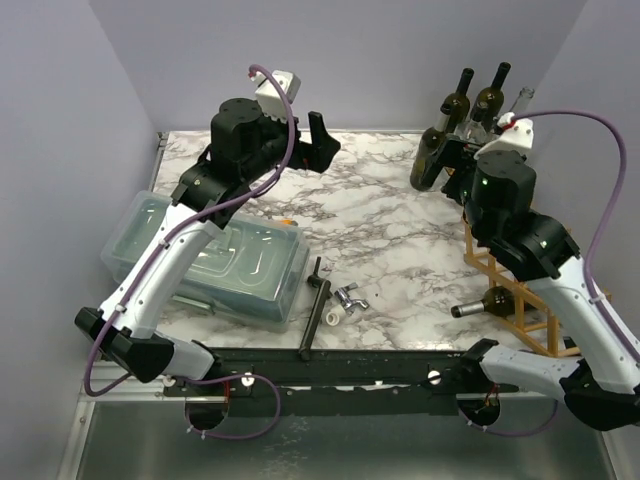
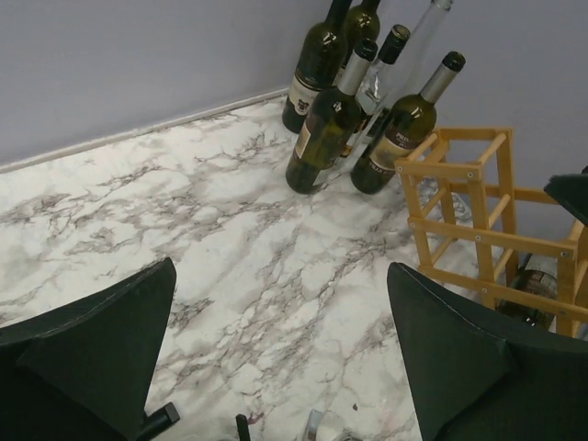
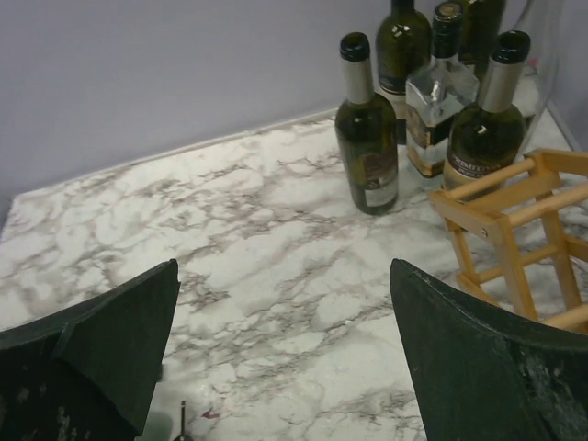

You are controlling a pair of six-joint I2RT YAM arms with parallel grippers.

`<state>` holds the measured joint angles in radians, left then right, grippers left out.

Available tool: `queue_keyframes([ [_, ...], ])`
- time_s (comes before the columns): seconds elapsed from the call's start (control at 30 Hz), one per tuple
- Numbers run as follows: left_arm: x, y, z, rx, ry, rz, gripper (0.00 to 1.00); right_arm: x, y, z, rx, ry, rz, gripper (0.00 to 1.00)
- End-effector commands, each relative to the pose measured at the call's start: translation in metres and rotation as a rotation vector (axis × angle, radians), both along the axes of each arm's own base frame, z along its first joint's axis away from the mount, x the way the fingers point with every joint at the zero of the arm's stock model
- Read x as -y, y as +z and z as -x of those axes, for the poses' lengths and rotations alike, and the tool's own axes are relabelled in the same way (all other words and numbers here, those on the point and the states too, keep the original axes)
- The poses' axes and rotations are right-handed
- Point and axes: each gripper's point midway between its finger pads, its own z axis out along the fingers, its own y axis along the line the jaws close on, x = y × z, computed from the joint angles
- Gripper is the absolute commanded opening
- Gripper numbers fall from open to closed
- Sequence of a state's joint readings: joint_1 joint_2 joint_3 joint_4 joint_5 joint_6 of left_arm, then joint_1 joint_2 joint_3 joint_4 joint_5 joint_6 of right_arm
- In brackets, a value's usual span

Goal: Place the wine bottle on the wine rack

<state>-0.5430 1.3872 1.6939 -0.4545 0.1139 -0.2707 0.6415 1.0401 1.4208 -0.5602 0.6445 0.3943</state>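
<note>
Several wine bottles (image 1: 460, 110) stand upright in the back right corner; the nearest dark green one (image 3: 367, 138) has a silver cap, and a clear one (image 3: 432, 101) stands beside it. The light-brown wooden wine rack (image 1: 525, 300) stands at the right, with one dark bottle (image 1: 488, 301) lying in a lower cell. My right gripper (image 1: 458, 165) hovers open just left of the rack, its jaws (image 3: 285, 264) wide over bare marble. My left gripper (image 1: 322, 145) hangs open at the back middle, facing the bottles (image 2: 322, 138) and the rack (image 2: 487, 220), nothing between its fingers (image 2: 280, 266).
A clear plastic lidded bin (image 1: 210, 255) sits at the left under the left arm. A black rod (image 1: 315, 305) and a small metal tool (image 1: 348, 298) lie near the front middle. Walls close in the back and both sides.
</note>
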Motion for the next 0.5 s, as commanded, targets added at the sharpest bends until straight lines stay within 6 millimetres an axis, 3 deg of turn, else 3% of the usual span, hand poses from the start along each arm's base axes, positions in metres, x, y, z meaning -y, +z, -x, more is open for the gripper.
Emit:
queue_keyframes([
  [0.0, 0.006, -0.007, 0.009, 0.055, -0.016, -0.078, 0.99, 0.022, -0.021, -0.003, -0.092, -0.146, 0.094, 1.0],
  [0.17, -0.001, -0.029, 0.016, 0.077, 0.025, -0.155, 0.99, 0.005, -0.045, -0.019, -0.127, -0.107, 0.13, 1.0],
  [0.3, -0.006, -0.044, 0.017, 0.082, 0.058, -0.143, 0.99, -0.028, -0.065, -0.035, -0.148, 0.013, 0.125, 1.0],
  [0.47, -0.003, -0.058, 0.025, 0.057, 0.034, -0.144, 0.99, -0.032, -0.079, -0.063, -0.144, -0.044, 0.217, 1.0],
])
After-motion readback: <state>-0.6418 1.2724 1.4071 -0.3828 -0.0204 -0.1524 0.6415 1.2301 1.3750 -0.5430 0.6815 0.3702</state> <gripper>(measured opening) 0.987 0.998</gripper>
